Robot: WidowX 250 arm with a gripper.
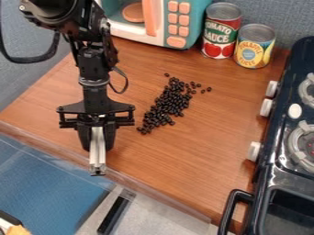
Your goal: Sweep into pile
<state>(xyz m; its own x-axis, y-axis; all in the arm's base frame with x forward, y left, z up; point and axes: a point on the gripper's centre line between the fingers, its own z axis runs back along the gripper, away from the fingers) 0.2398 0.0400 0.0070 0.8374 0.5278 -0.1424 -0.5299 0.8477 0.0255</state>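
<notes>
Evidently the jaws pinch a pale bar (98, 158) near the front edge of the bench (190, 158); a weak grip might let it twist against the black beans (167, 103), lying mid-bench in a slanted heap, while a brisk stroke could roll strays toward the stove (268, 172).

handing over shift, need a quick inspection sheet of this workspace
surface: brown wood-grain table, no spill seen
job's things: black beans in a loose, elongated pile, a few strays near its upper end; pale bar held off to the pile's left in view
clutter: red-labelled can and yellow-and-blue can, side by side at the back
tool: closed on the bar
cables: black cable looping beside the arm
surroundings: toy microwave behind, toy stove right
</notes>
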